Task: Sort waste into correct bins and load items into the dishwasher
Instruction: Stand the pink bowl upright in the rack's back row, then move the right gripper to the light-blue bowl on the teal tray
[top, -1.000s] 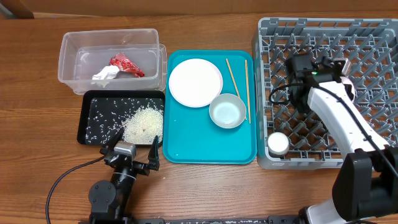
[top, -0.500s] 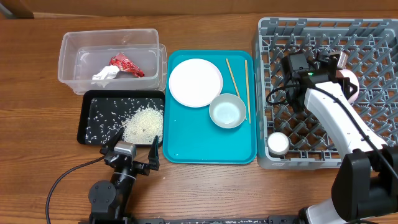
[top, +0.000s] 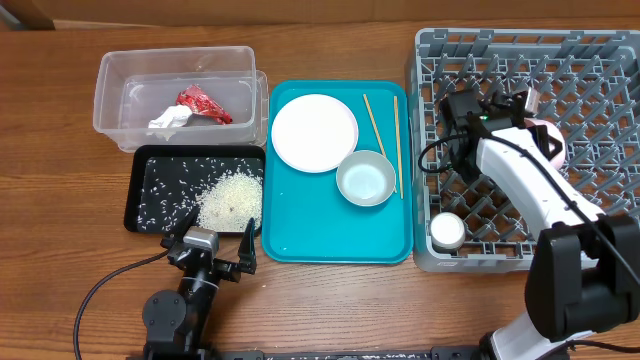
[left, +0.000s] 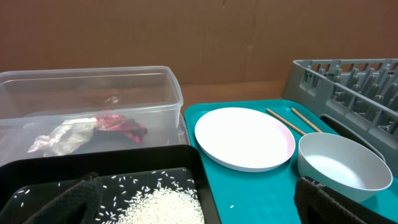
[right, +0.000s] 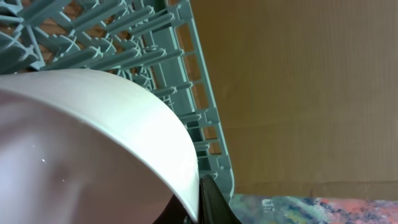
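My right gripper (top: 528, 108) is shut on the rim of a white bowl (top: 549, 142) and holds it tilted over the grey dish rack (top: 600, 70). In the right wrist view the bowl (right: 93, 137) fills the lower left of the frame, its rim pinched at my gripper (right: 202, 200), with rack pegs (right: 124, 37) behind. A small cup (top: 447, 232) stands in the rack's near left corner. On the teal tray (top: 330, 235) lie a plate (top: 314, 132), a bowl (top: 365, 178) and two chopsticks (top: 378, 135). My left gripper (top: 215, 252) stands open at the black tray (top: 150, 190) of rice (top: 230, 197).
The clear tub (top: 175, 75) at the back left holds a red wrapper (top: 203, 103) and a white tissue (top: 168, 122). In the left wrist view the plate (left: 244, 137) and bowl (left: 344, 166) lie ahead to the right, the tub (left: 93, 87) ahead to the left.
My right wrist has shifted left over the rack and turned, carrying the white bowl with it. The left arm has not moved.
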